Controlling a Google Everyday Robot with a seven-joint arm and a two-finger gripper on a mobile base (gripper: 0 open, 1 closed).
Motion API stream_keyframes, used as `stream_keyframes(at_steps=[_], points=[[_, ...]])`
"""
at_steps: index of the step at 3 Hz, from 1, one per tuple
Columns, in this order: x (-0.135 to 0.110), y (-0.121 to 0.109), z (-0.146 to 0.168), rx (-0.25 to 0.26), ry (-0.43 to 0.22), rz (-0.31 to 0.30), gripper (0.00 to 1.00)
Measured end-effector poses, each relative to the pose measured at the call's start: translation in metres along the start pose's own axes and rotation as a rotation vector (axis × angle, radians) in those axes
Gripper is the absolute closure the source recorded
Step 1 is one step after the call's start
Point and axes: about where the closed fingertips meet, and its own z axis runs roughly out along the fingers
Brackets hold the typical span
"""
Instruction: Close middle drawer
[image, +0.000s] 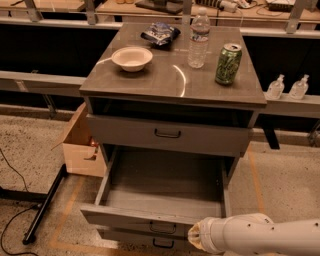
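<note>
1. The middle drawer (145, 216) stood pulled well out of the grey cabinet (170, 80), its shallow tray open to the camera and its wide front low in the frame at about six o'clock
2. The robot's gripper (196, 236), at the tip of a white arm (265, 236) reaching in from the right edge, sat at five o'clock in the frame, just beside the right part of that drawer's front and at three o'clock from its black bar handle (162, 228); it was closed, but whether it touched the front could not be told
3. The uppermost drawer (167, 134), at twelve o'clock from the open tray, sat far further in, while the lowest drawer (125, 238) showed only a strip at six o'clock
4. On the cabinet top, a pale bowl (132, 58) lay at ten o'clock, a snack bag (161, 34) at twelve, a water bottle (199, 39) upright at one and a green can (228, 63) upright at two
5. An open cardboard box (80, 145) stood on the floor at nine o'clock from the cabinet, just beside it
</note>
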Motion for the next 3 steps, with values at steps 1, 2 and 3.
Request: stream_keyframes(at_steps=[1,2,3], points=[[0.004,0.003,0.015,-0.001,0.002,-0.01,1.0],[0.015,-0.013,0.028,0.054,0.031,-0.023,1.0],[0.025,-0.027,0.039,0.12,0.079,-0.038,1.0]])
